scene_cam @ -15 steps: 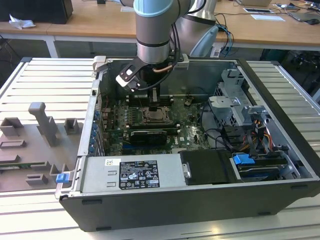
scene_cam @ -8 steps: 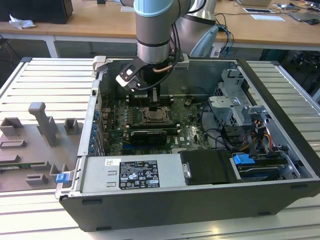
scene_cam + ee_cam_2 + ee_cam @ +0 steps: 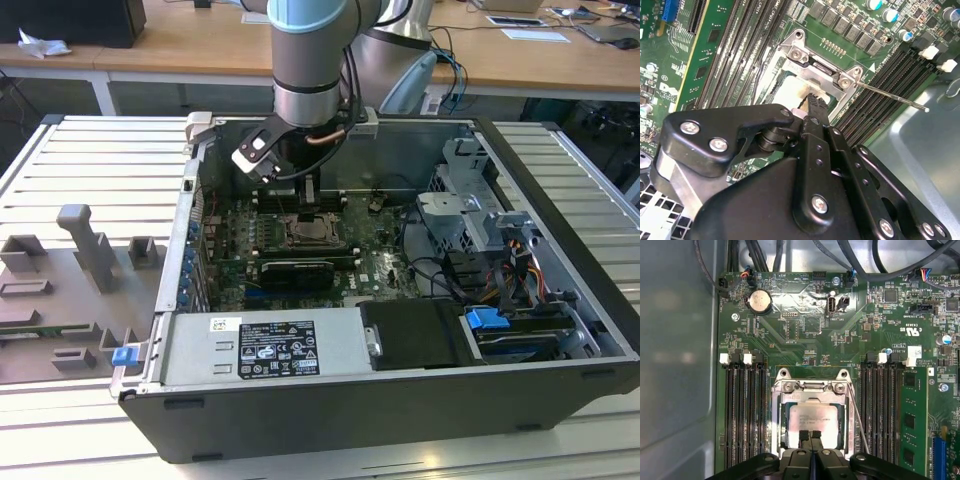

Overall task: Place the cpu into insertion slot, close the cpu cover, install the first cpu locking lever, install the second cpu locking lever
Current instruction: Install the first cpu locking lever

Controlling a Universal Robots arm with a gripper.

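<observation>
The gripper [image 3: 810,435] is holding its jaws pressed tight together with nothing between them, and in the exterior view it is hanging low inside the open computer case [image 3: 560,250], just over the insertion slot [image 3: 315,236]. The cpu [image 3: 812,419] is lying flat in that slot directly ahead of the jaw tips, which are sitting right at its near edge, and the cpu cover [image 3: 810,396] is lying down around it as a frame. A thin locking lever [image 3: 860,420] is angling away from the socket just to one side of the jaws, and black memory slots [image 3: 742,415] are flanking them on both sides.
</observation>
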